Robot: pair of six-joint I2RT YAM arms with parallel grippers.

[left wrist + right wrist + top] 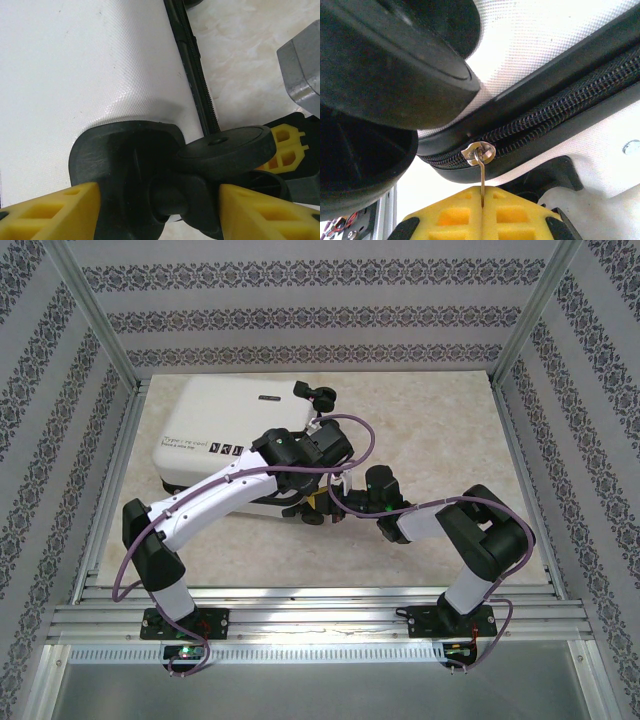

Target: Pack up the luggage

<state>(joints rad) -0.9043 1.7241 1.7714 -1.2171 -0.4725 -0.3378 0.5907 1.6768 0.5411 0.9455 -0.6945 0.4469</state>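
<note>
Right gripper (482,194) pads pinched shut on zip pull (481,159) at luggage (215,420) corner; left gripper (159,200) jaws straddle caster (225,147), grip unclear. Luggage lies closed, flat on table (440,430), left of centre. Packing seemingly done; zipping underway, remainder to close

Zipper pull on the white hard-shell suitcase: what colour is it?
Silver; the metal zipper pull shows best in the right wrist view.

White luggage (215,430), black zipper (570,102), yellow right tool (482,197), beige marbled table (440,430)
</note>
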